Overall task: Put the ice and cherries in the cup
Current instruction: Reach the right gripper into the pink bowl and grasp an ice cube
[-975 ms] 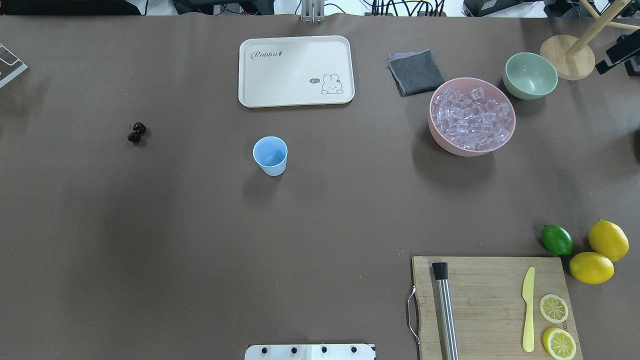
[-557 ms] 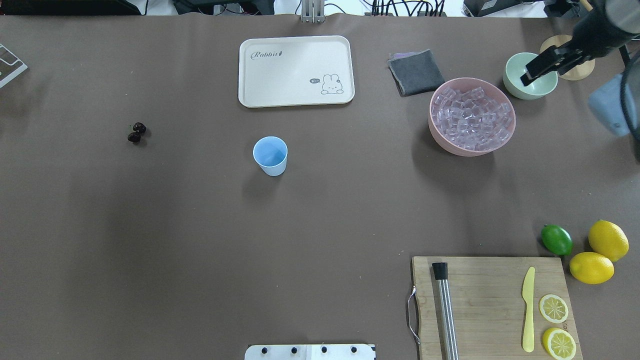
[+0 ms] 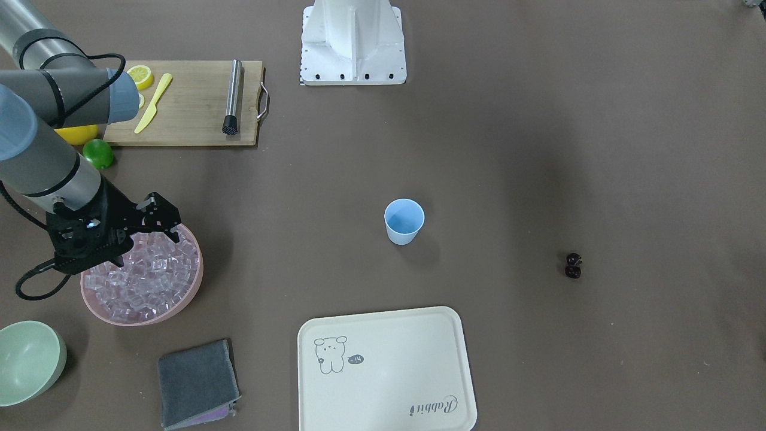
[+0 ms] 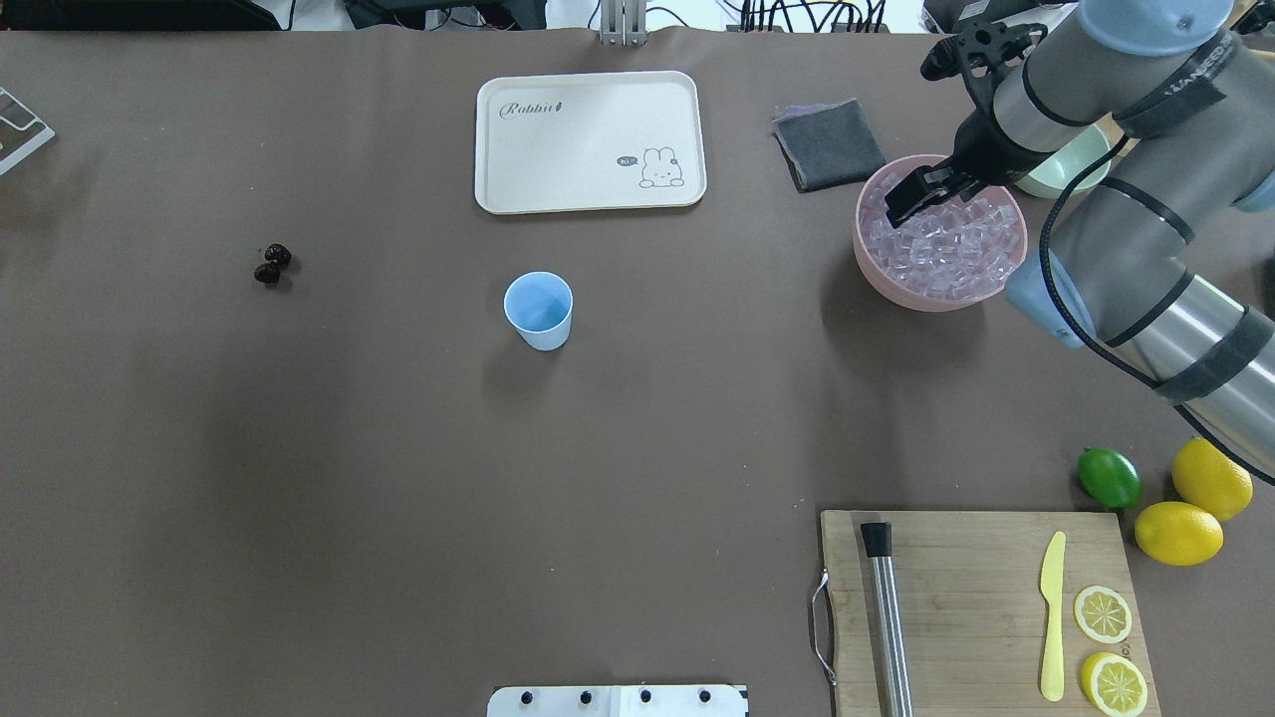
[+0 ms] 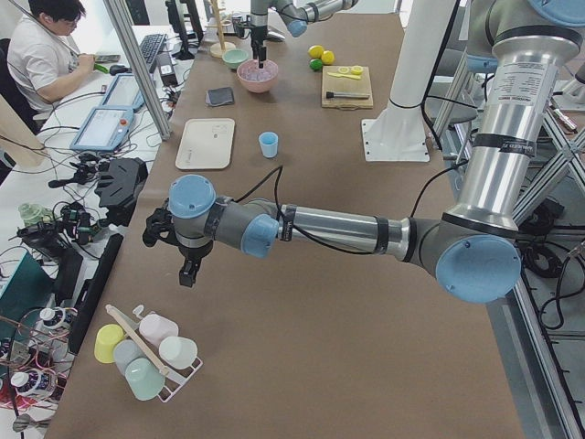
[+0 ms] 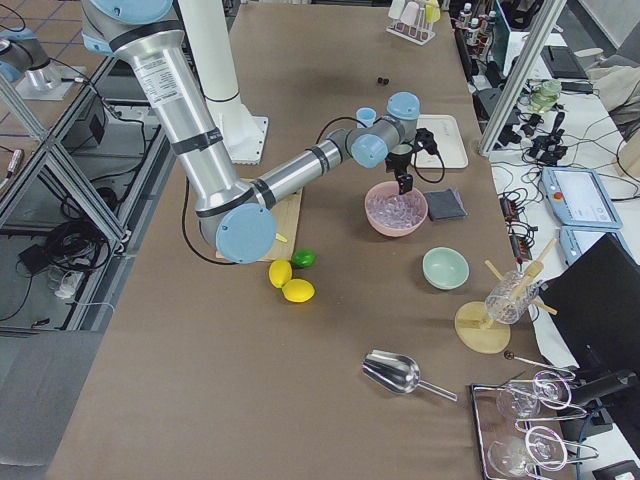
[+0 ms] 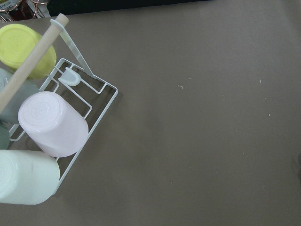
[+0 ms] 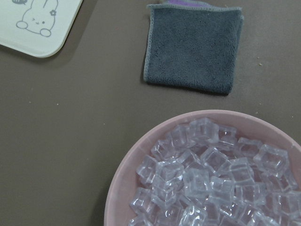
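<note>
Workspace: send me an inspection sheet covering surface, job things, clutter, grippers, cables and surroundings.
Surface: brown table, no spills seen.
Job's things: cup upright, empty, mid-table; ice heaped in the pink bowl; cherries lie alone on the table, far from the cup.
Clutter: tray, grey cloth, green bowl, cutting board with knife and lemon slices, lime, two lemons.
Grippers: right gripper above the ice, jaws look apart, holding nothing; left gripper hangs near the cup rack, state unclear.
Cables: black cable loops off the right wrist beside the pink bowl.
Surroundings: operator seated at a desk beside the table.
</note>
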`<state>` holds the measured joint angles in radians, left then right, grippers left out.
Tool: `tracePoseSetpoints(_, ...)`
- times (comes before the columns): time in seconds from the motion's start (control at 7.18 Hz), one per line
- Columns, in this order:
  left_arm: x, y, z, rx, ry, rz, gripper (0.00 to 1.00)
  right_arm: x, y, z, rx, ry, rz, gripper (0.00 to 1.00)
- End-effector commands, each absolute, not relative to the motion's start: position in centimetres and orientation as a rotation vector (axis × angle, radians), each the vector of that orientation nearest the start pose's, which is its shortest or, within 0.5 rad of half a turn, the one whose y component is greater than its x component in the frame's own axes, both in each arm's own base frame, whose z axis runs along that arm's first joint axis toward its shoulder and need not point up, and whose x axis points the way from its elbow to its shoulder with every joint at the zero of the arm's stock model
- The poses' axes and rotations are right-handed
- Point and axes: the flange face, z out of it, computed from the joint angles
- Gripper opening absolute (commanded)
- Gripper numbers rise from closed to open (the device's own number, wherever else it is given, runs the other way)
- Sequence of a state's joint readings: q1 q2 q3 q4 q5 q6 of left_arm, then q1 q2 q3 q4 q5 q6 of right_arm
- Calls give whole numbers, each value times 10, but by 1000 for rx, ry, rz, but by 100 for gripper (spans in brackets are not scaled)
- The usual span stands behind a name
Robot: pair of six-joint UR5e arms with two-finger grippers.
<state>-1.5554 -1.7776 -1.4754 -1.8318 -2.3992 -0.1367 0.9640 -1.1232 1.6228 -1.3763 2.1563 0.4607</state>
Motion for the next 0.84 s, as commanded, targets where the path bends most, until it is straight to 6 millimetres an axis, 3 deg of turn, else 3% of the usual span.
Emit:
tracePoseSetpoints(0.0, -51, -597, 562, 286, 842, 39, 98, -321, -589, 375, 303, -774, -370, 94)
tracePoseSetpoints(0.42, -51, -597, 563, 285, 842, 40, 98, -322, -591, 409, 302, -771, -375, 91)
tracePoseSetpoints(0.7, -51, -595, 562, 287, 843, 42, 98, -328, -592, 420, 302, -775, -376, 91)
